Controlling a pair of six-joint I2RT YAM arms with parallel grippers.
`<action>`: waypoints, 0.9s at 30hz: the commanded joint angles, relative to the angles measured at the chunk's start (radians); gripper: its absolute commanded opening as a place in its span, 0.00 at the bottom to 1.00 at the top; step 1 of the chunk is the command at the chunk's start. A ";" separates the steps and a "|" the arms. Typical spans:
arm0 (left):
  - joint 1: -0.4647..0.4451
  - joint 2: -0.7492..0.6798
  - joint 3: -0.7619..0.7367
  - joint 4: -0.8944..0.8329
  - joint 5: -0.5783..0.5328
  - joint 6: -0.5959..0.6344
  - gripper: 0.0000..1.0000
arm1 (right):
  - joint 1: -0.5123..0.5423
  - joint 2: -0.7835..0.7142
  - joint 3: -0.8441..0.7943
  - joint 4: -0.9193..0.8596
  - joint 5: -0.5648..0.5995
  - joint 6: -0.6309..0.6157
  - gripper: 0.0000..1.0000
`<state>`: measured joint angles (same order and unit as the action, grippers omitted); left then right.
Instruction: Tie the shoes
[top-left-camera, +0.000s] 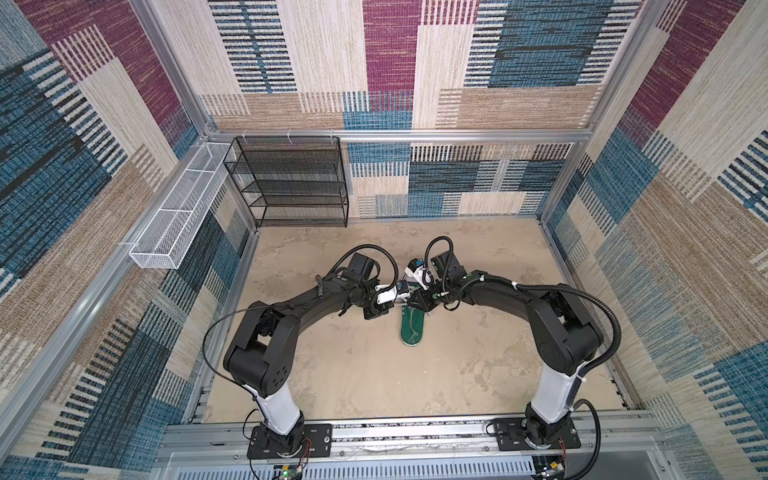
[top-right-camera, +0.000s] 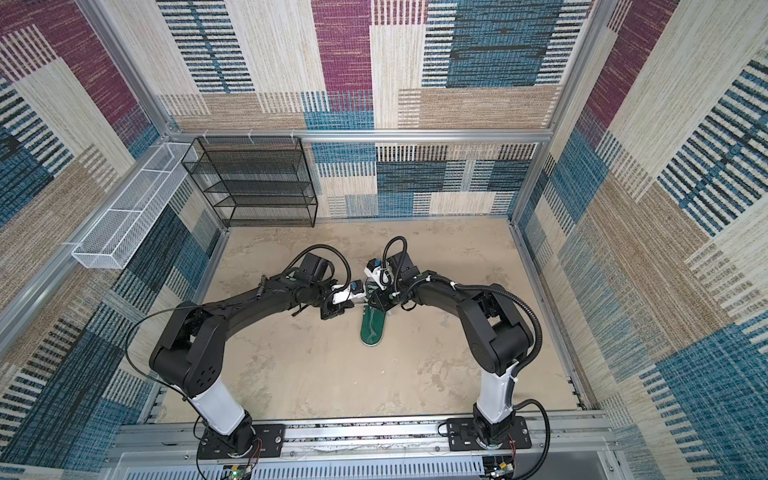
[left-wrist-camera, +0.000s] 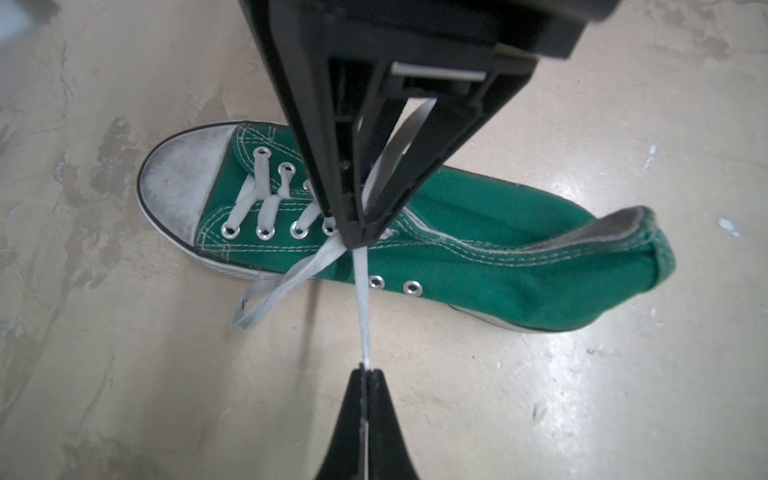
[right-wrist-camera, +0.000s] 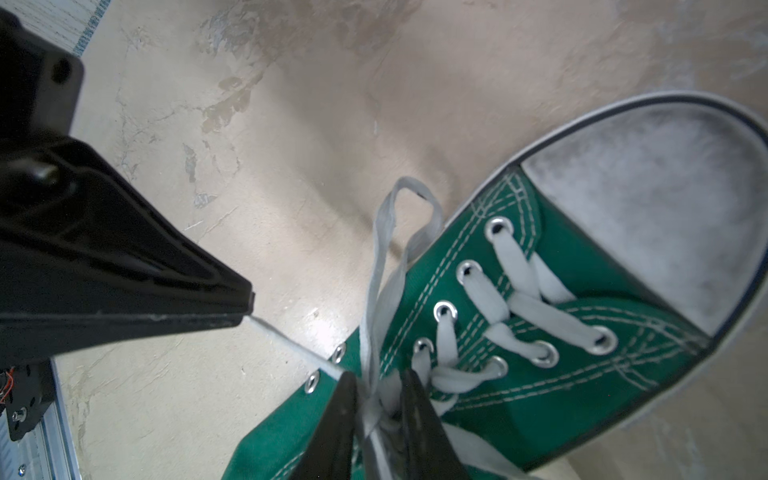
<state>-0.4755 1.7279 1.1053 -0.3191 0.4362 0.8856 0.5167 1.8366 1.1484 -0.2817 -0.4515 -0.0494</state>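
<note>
Left wrist view: you see the green shoe (left-wrist-camera: 498, 232) lying across the beige tabletop (left-wrist-camera: 124, 395), with its white toe cap (left-wrist-camera: 183, 183) at one end and the collapsed heel at the other. Your right claw (left-wrist-camera: 357, 240) hangs over the eyelets. Its fingers are pressed together on the whitish laces (left-wrist-camera: 270, 208) at the top of the lacing, right against the shoe's upper. Your left claw (left-wrist-camera: 366, 371) sits off the shoe's side, over bare tabletop. Its tips are squeezed shut on a single lace strand (left-wrist-camera: 362, 299) that runs straight and taut from it to the right claw. A slack lace loop (left-wrist-camera: 257, 303) droops beside the sole. In both top views the shoe (top-left-camera: 411, 328) lies midway between the two arms, its laced end hidden beneath both claws.
</note>
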 joint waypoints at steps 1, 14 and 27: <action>0.006 -0.014 -0.011 -0.023 -0.020 -0.007 0.00 | -0.001 -0.009 -0.006 -0.005 0.049 0.008 0.23; 0.015 -0.033 -0.032 -0.018 -0.010 -0.026 0.20 | -0.001 -0.039 -0.008 0.012 0.014 0.032 0.30; 0.092 -0.184 -0.116 0.108 0.022 -0.244 0.74 | -0.061 -0.149 -0.059 0.052 0.038 0.189 0.40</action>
<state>-0.3931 1.5715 0.9974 -0.2504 0.4328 0.7635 0.4721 1.7111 1.1107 -0.2646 -0.4442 0.0708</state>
